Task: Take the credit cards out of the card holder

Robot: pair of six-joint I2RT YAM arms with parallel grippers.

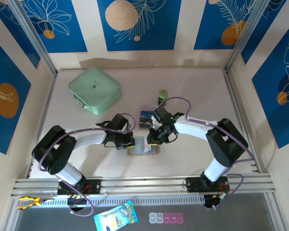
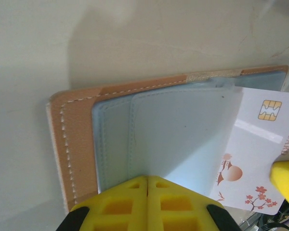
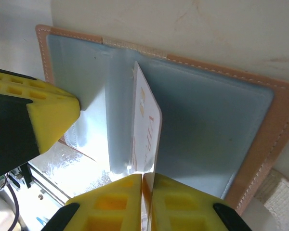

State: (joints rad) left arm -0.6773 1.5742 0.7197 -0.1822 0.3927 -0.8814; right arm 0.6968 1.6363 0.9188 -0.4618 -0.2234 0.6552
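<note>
Pale tabletop (image 1: 197, 91) carries the open card holder (image 2: 79, 139) directly beneath both grippers. Left gripper (image 2: 147, 179) is closed at its sleeve edge. Right gripper (image 3: 143, 177) pinches 1 white credit card (image 3: 147, 120), which stands partly out of the sleeve.

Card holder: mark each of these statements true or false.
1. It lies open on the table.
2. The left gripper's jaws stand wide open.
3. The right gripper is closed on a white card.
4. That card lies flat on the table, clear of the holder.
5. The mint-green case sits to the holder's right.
1. True: the card holder is spread open on the table.
2. False: the left gripper is shut, at the clear sleeve.
3. True: the right gripper pinches the white card by its edge.
4. False: one end sits under the sleeve.
5. False: the mint-green case lies far left of it.
</note>
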